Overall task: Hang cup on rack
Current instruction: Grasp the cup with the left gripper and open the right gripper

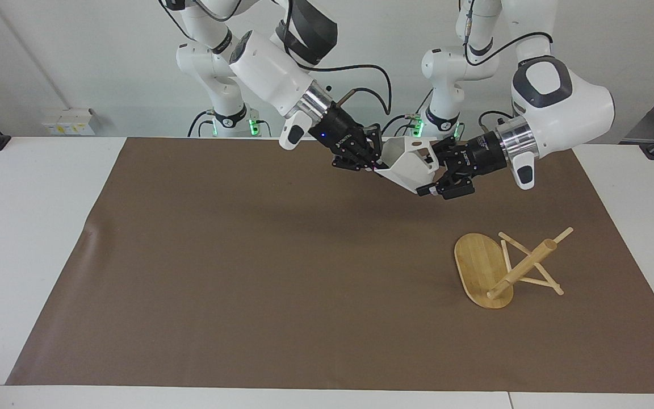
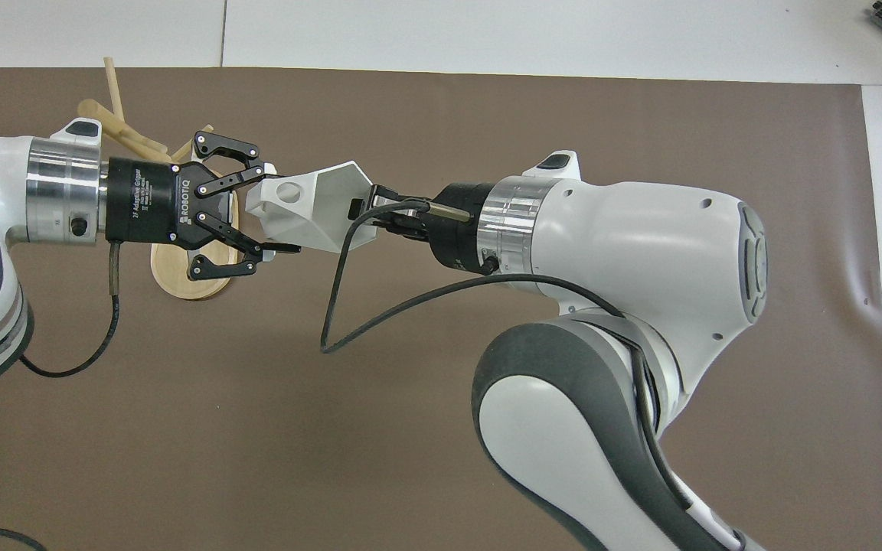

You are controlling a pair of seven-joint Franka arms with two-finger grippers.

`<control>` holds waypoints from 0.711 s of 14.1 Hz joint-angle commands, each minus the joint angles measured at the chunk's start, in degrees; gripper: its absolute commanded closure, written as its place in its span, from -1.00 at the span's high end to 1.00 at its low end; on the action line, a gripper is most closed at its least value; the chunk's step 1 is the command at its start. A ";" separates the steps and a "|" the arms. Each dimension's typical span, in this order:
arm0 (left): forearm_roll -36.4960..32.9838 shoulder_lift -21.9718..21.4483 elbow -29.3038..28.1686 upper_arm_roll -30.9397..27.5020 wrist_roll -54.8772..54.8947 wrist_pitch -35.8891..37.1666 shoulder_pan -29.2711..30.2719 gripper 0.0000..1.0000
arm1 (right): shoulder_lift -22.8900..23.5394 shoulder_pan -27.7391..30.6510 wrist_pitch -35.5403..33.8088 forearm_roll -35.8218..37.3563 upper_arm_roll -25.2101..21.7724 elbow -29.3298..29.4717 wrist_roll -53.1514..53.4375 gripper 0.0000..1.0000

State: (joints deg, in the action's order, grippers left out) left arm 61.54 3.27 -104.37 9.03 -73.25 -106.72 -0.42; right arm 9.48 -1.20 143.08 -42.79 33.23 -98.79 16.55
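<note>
in the overhead frame, going left to right, i see my left gripper (image 2: 276,207) clamped on the small white faceted cup (image 2: 311,207) by its handle end at upper centre-left, my right gripper (image 2: 368,208) pinching its rim, and the upright light bamboo rack (image 1: 503,267) under the left gripper, post pointing up.

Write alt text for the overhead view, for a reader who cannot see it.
Both hands meet on a white cup in the air over the brown mat: the left hand is shut on its handle end, the right hand at its rim. The bamboo rack stands upright beneath the left hand.
</note>
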 commanded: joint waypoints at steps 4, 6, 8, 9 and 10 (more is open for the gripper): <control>-1.77 0.69 1.89 0.19 -0.05 1.34 0.33 -1.00 | 0.37 0.32 0.44 -0.89 0.70 0.18 0.77 0.15; -2.82 0.69 1.89 0.28 -0.05 1.34 0.07 -1.00 | 0.37 0.32 0.44 -0.80 0.70 0.18 0.59 0.27; -3.62 0.69 1.89 0.19 -0.05 1.34 -0.02 -1.00 | 0.45 0.32 0.44 -0.80 0.70 0.18 0.15 0.77; -4.67 0.69 1.89 0.19 -0.05 1.34 -0.02 -1.00 | 0.45 0.32 0.44 -0.72 0.70 0.18 0.07 0.77; -4.94 0.69 1.81 0.19 0.04 1.34 -0.02 -1.00 | 0.45 0.32 0.44 -0.72 0.70 0.18 0.06 0.77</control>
State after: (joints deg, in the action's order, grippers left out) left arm 58.19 3.27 -103.85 9.25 -73.24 -106.52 -0.44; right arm 9.59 -1.20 143.08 -42.79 33.23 -98.82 16.61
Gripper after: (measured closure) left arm 0.313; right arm 0.128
